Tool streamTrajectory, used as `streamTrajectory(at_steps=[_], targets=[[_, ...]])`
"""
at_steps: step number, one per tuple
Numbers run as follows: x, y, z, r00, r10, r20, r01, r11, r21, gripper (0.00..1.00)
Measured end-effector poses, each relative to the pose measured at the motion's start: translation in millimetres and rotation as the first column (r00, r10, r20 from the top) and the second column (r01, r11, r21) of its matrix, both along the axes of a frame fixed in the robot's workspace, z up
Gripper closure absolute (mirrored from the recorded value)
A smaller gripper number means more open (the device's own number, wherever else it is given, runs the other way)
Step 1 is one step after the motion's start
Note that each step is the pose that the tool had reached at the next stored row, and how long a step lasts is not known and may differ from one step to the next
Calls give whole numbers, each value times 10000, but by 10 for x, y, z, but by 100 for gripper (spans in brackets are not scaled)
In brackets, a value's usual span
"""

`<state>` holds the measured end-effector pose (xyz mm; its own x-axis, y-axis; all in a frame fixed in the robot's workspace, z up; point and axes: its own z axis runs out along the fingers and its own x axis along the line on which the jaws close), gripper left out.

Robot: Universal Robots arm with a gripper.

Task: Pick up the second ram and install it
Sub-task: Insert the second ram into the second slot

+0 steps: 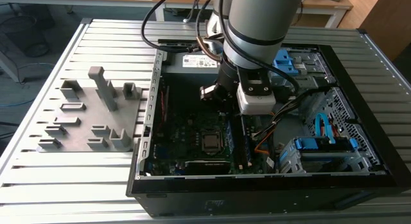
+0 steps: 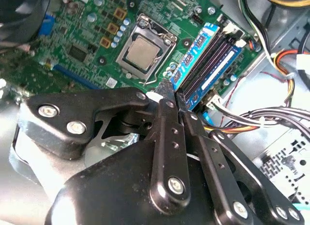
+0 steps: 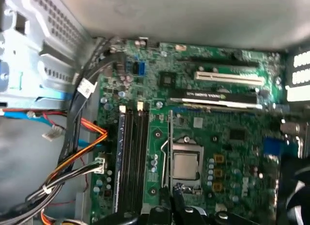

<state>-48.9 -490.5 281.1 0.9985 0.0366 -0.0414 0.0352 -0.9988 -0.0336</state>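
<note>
An open black desktop computer case (image 1: 359, 178) is seen lying on its side on a ribbed aluminium bench (image 1: 77, 185). The grey robot arm (image 1: 260, 21) is lowered into it from above. On the exterior view's left of the case, a flat grey plastic fixture plate (image 1: 77, 137) with upright blocks is set on the bench, well apart from the arm.

In the second wrist view, the black hand (image 2: 170, 96) is shown with its two fingers (image 2: 164, 133) pressed almost together. A blue stick with pale labels, taken to be the second ram (image 2: 168, 88), is pinched between the tips, and its face can be made out. The stick is held above the green motherboard (image 2: 82, 50), between the square metal processor socket (image 2: 140, 53) and the row of long memory slots (image 2: 206, 65). It is just beside the slots and is not seated in them.

The blue stick is seen standing along the socket side of that row. It is the held ram, not a fitted module or part of the slot.

In the first wrist view, the hand (image 3: 172, 205) is seen beside the same socket (image 3: 185, 166). The black slots (image 3: 133, 157) run alongside, and a bundle of orange, black and white cables (image 3: 82, 157) lies on their far side.
</note>
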Motion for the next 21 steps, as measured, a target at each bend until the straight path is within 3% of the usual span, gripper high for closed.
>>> streamTrajectory(at_steps=[3, 7, 8, 11, 12, 21], targets=[[0, -1, -5, 9990, -453, -1, 453, 9990, -1, 86], [0, 0, -5, 9990, -455, 2, 455, 9990, 0, 86], [0, -1, -7, 9989, -457, 58, 457, 9990, 2, 86], [-1, -1, -11, 9978, -455, 489, 454, 9990, 24, 86], [-1, 0, -12, 9976, -455, 519, 454, 9990, 26, 86], [-2, -11, -23, 9968, -598, 536, 600, 9982, -17, 86]])
